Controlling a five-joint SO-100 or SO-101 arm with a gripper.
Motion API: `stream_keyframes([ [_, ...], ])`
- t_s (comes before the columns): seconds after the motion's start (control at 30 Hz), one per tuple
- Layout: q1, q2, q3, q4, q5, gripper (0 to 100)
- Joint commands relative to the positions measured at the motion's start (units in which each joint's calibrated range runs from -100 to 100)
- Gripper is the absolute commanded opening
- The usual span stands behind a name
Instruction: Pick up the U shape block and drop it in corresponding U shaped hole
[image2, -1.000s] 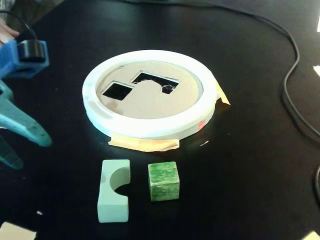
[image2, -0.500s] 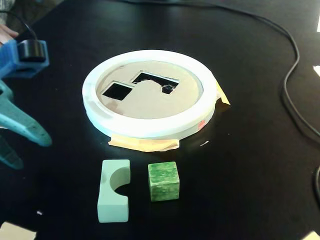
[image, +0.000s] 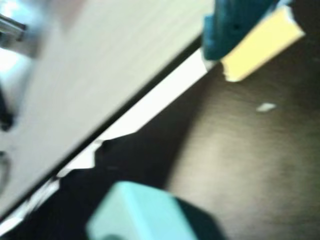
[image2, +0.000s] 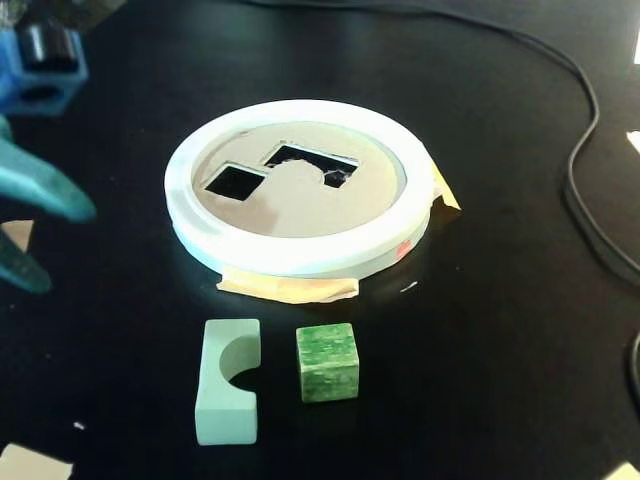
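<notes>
A: Gripper (image2: 40, 235) sits at the left edge of the fixed view, two teal fingers spread apart, nothing between them, well away from the blocks

B: Target?

A: U shape block (image2: 229, 380) lies flat on the black table (image2: 500, 330), near edge, notch facing right toward the green cube (image2: 327, 362) just beside it, not touching. U shaped hole (image2: 312, 163) is in the tan disc (image2: 290, 205) with white rim, next to a square cutout (image2: 235, 181)

B: How should the reach go?

A: My read: come down over the block's long sides, stay clear of the cube, keep the notch orientation in mind for the hole

B: Anything unclear?

A: Arm is cut off at the frame edge. Wrist view is blurred, shows table edge, some yellow tape (image: 262, 44) and a teal finger (image: 145, 215); U shape block visible at the bottom there
</notes>
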Motion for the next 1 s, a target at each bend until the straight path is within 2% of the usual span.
stream_keyframes([
  [0.0, -0.73, 14.34, -14.94, -1.74, -0.05, 100],
  [0.17, -0.6, 38.16, -32.61, -0.64, -0.05, 100],
  [0.4, -0.6, 65.48, -47.63, -0.34, 0.05, 100],
  [0.6, -6.09, 77.66, -55.19, 2.68, 3.66, 100],
  [0.97, -6.09, 95.84, -64.85, 2.47, 4.25, 100],
])
